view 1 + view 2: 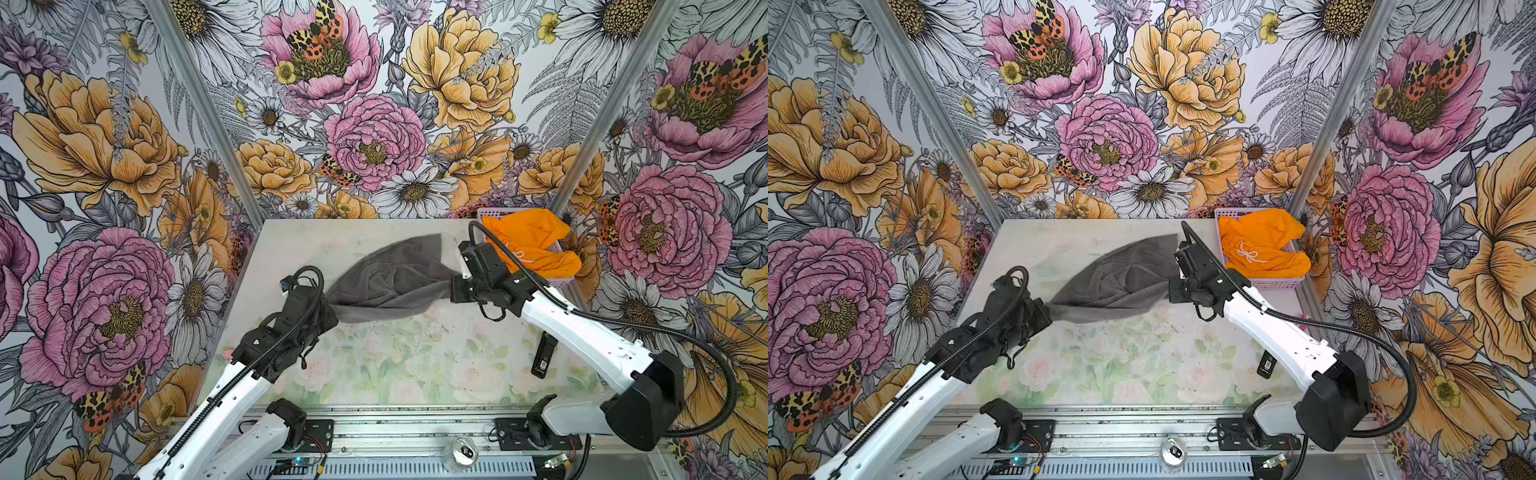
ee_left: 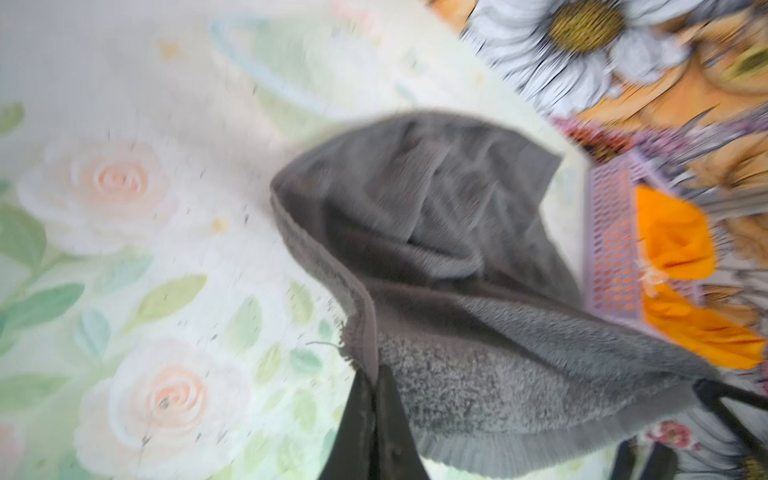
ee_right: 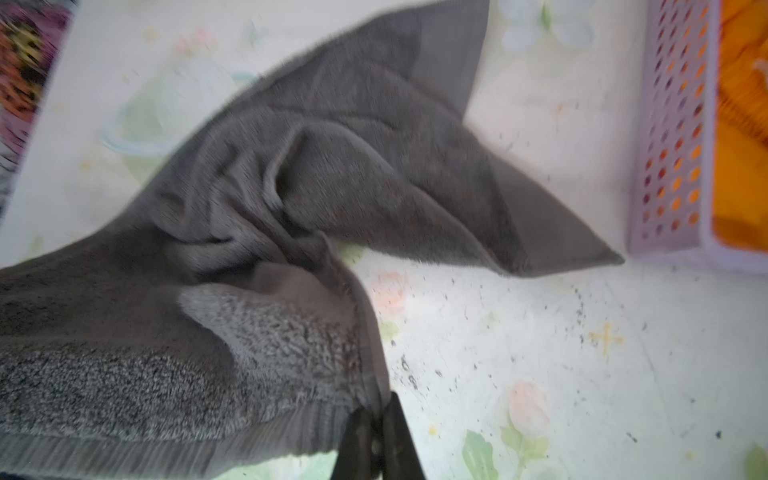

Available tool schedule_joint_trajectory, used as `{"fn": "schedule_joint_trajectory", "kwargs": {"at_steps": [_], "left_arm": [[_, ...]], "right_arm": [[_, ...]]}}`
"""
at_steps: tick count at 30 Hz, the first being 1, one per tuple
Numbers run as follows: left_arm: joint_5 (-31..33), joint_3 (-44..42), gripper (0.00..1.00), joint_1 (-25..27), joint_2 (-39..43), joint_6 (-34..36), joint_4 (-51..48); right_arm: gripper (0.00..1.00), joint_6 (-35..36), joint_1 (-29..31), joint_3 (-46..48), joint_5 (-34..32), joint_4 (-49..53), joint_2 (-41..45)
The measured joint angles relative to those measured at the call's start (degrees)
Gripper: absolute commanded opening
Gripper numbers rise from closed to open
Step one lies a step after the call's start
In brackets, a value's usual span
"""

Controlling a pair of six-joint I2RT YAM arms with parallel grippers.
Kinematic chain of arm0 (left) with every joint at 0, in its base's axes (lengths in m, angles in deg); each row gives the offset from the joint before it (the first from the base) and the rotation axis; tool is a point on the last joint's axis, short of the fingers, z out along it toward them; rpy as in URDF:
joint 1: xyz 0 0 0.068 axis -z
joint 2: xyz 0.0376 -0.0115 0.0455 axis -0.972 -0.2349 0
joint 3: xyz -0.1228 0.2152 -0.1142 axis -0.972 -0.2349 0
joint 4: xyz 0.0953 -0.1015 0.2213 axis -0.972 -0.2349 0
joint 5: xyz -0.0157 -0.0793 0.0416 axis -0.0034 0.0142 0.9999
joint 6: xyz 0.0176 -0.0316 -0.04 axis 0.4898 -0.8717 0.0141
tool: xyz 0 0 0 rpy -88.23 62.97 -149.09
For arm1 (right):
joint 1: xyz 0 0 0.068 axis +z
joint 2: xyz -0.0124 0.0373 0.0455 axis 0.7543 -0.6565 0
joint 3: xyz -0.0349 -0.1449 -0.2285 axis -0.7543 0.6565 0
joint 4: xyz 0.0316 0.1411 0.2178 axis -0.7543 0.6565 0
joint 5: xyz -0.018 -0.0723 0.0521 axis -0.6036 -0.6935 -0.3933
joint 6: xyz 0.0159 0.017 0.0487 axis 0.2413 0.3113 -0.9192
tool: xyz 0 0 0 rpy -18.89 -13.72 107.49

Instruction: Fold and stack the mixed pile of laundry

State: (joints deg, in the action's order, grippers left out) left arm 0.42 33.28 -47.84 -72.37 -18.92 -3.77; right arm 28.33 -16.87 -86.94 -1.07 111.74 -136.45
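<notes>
Both hands are clamped shut on the grey towel (image 1: 386,278): left hand (image 2: 375,380) pinches one hemmed edge, right hand (image 3: 379,405) the opposite end, cloth sagging between them over the table (image 1: 415,365). The orange shorts (image 1: 536,245) sit bunched in the lavender basket (image 1: 484,213), far right corner.

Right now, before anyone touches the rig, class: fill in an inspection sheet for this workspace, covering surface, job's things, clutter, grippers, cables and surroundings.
Surface: table with a pale floral print, scattered with dark specks.
Job's things: grey towel bunched and strung between both arms; orange shorts heaped in the lavender basket at the far right corner.
Clutter: small black device on the table beside the right arm; can on the front rail.
Grippers: left gripper and right gripper, jaws shut on the towel's hem.
Cables: black conduit runs along each arm.
Surroundings: floral-papered walls on three sides.
</notes>
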Motion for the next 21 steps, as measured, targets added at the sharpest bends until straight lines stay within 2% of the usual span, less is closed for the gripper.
{"fn": "schedule_joint_trajectory", "kwargs": {"at_steps": [8, 16, 21], "left_arm": [[6.78, 29.94, 0.0, -0.28, -8.11, 16.5, 5.4], [7.19, 50.84, 0.0, -0.26, -16.83, 29.46, 14.21], [5.57, 59.25, 0.0, -0.26, -20.87, 35.91, 19.82]], "right_arm": [[0.0, 6.78, -1.7, -25.11, -2.47, 1.25, 1.6], [0.0, 13.79, -1.81, -52.48, -2.6, 1.49, -4.52], [0.0, 18.53, -1.79, -69.07, -2.84, 1.57, -9.97]]}}
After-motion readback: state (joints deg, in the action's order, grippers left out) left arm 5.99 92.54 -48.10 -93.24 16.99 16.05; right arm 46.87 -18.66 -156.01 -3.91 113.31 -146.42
